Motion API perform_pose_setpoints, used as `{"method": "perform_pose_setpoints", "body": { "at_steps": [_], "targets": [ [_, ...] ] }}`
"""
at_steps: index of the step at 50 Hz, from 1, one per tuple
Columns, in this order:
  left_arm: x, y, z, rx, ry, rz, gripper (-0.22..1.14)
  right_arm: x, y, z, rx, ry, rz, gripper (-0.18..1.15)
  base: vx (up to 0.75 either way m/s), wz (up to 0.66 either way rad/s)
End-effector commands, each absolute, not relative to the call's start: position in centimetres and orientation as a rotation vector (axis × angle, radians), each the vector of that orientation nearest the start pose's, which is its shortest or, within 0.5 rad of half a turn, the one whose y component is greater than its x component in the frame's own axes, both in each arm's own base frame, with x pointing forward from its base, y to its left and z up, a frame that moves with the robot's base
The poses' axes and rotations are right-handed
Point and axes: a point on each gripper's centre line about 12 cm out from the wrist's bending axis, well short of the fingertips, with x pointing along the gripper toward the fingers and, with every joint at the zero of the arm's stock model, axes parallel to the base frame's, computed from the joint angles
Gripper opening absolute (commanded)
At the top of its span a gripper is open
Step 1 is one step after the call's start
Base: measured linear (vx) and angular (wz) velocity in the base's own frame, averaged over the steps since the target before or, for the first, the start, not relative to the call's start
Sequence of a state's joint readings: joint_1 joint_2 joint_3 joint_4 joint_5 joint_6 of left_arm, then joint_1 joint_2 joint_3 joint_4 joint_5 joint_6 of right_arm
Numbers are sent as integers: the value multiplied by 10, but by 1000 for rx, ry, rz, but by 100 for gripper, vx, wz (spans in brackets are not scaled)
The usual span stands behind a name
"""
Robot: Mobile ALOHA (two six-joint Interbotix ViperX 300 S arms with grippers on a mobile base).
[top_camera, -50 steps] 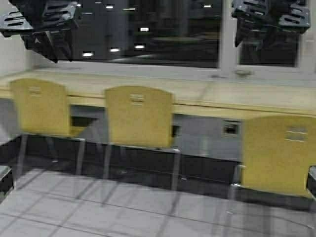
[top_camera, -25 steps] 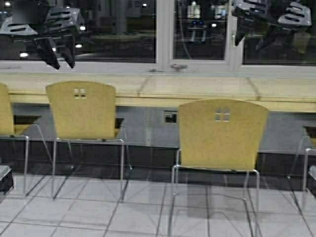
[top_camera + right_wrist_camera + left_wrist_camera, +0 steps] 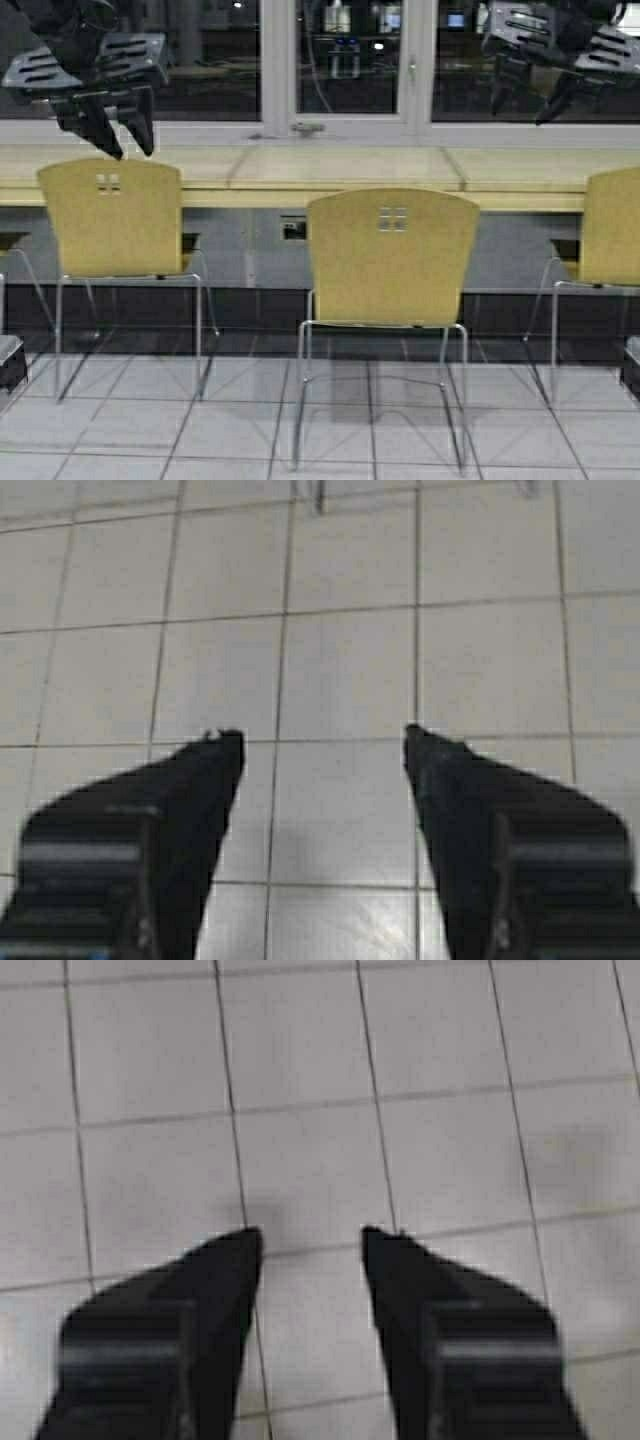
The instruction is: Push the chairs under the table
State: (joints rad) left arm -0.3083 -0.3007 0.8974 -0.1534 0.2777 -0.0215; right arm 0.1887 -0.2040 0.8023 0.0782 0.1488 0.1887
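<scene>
while both pincers, left pincer (image 3: pixel 305 1250) and right pincer (image 3: pixel 322 750), hang raised, parted and empty, middle chair (image 3: pixel 392 257) stands clear of the counter (image 3: pixel 350 170) front edge, unpushed.

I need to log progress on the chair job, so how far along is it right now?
Nothing looks done yet. The middle chair stands clear of the table; the left chair sits nearer its edge, the right chair is cut off. In hand: neither the left gripper nor the right gripper touches a chair; both are raised, open and empty. Left: pushing the chairs in.
</scene>
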Motion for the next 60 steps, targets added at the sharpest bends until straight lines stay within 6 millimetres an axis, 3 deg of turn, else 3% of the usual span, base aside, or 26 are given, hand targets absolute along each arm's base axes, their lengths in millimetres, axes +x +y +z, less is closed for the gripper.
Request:
{"method": "perform_pose_setpoints", "body": {
  "at_steps": [1, 14, 39, 60],
  "targets": [
    [282, -94, 182, -50, 873, -254, 75, 328, 66, 186, 196, 760, 92, 87, -1, -9],
    [280, -95, 181, -81, 892, -248, 75, 329, 65, 172, 198, 807, 81, 87, 7, -5],
    [278, -98, 175, -171, 929, -230, 75, 329, 66, 173, 294, 814, 43, 87, 20, -6],
    [286, -110, 151, -470, 1032, -141, 75, 325, 66, 164, 431, 846, -22, 87, 33, 0]
  ]
}}
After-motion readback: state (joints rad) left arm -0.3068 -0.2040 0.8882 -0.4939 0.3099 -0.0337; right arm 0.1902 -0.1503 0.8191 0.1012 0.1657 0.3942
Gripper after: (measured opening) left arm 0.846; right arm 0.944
